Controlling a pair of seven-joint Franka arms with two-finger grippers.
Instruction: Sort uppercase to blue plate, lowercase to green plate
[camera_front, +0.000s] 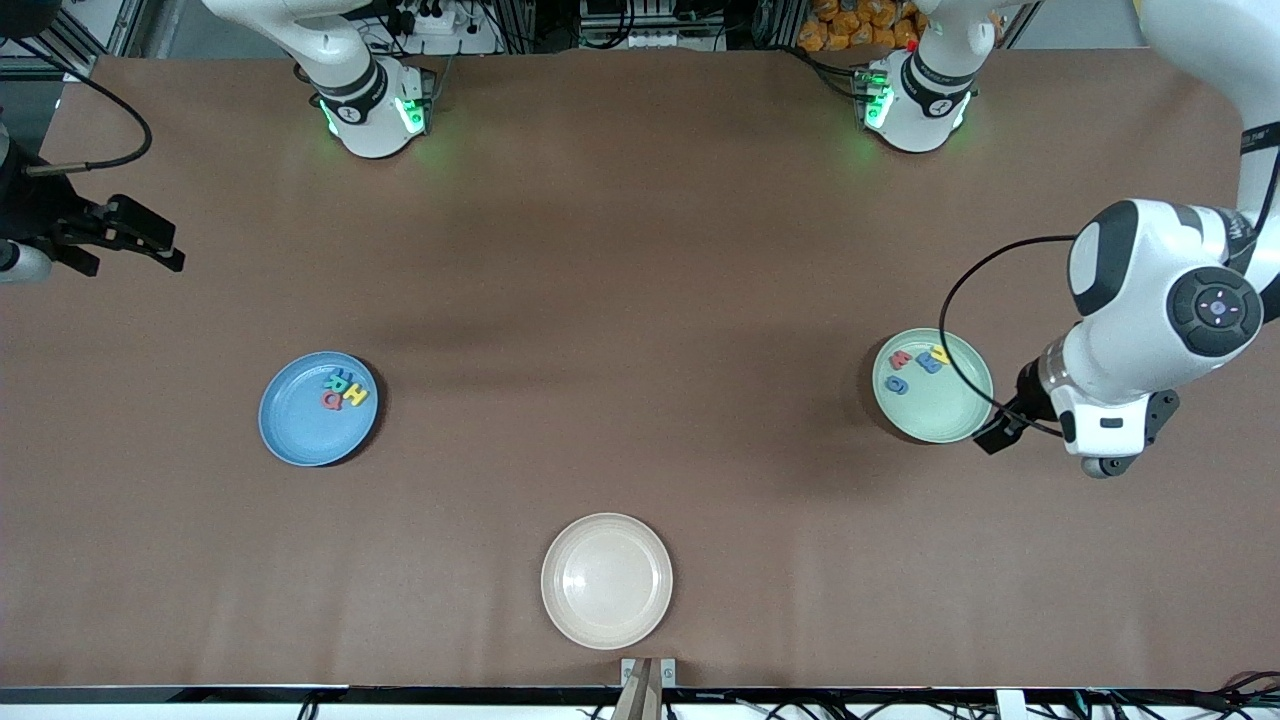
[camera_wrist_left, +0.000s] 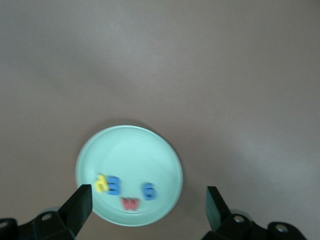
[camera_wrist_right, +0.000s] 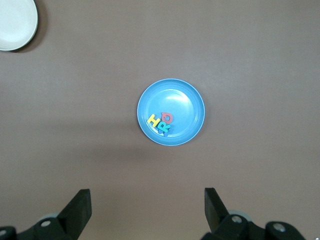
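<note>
a: as far as the plates show, the sorting looks close to finished. the blue plate, toward the right arm's end of the table, holds a tight cluster of uppercase letters: a yellow h, a teal r and a red q can be made out. a blue m cannot be picked out against the plate.

b: and the lowercase ones?

a: they lie in the green plate at the left arm's end: a yellow letter, two blue ones and a red w. the cream plate, nearest the front camera, is bare, and no letter shows on the table itself.

b: so what is left?

a: judging by that, nothing obvious, unless the m is missing.

b: the arms?

a: the left gripper hangs over the table just beside the green plate's rim, fingers spread wide, holding nothing. the right gripper is drawn up high at its own end of the table, also wide and empty; the blue plate sits well apart from it.
</note>
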